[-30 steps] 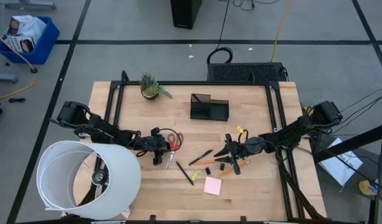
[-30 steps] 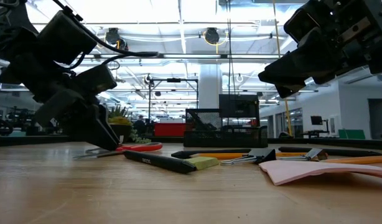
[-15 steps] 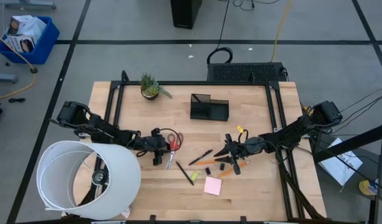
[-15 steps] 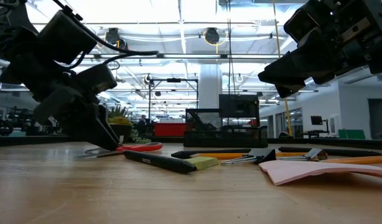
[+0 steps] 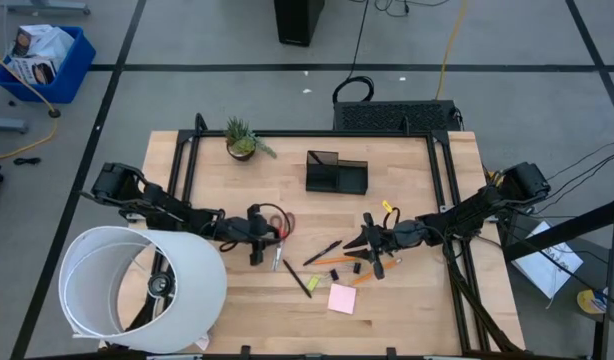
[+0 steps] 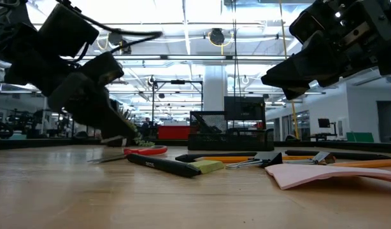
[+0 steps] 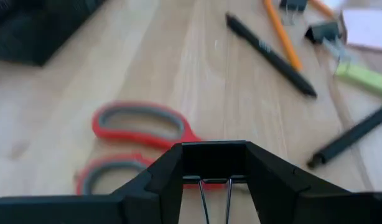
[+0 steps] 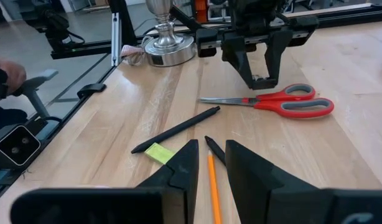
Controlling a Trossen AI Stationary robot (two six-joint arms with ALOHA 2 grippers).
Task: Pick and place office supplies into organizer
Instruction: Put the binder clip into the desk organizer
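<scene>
Left gripper (image 5: 257,243) is up off the surface (image 5: 407,310). Its jaws are clenched on a black clip (image 7: 214,160), with the clip's wire loops pointing back toward the wrist.
- Scissors (image 5: 278,221) lie flat just under and ahead of these jaws. In the right wrist view the clip hangs right above the blades and looks clear of them.
- Red handles sit on the side of the left jaws nearer the organizer (image 5: 337,173).
- Farther ahead of the left jaws: a black pen (image 7: 270,55), an orange pencil (image 7: 282,34), another clip (image 7: 322,30) and a yellow-green piece (image 7: 365,78), all on the wood.

Right gripper (image 5: 371,247) hangs above the scatter, well off the surface in the low view. Its jaws are released, with a narrow gap and nothing between them.
- A pencil (image 8: 211,180) on the surface shows through that gap, straight below.
- Second pen (image 8: 178,130) lies ahead of the right jaws, between them and the left jaws.
- Pink pad (image 5: 341,298) sits flat, near the right jaws on the side away from the organizer.

The organizer stands upright, well apart from both sets of jaws and beyond the scatter. I cannot tell what is inside it.

Plant (image 5: 242,139) stands at the far edge, beyond the left jaws.
</scene>
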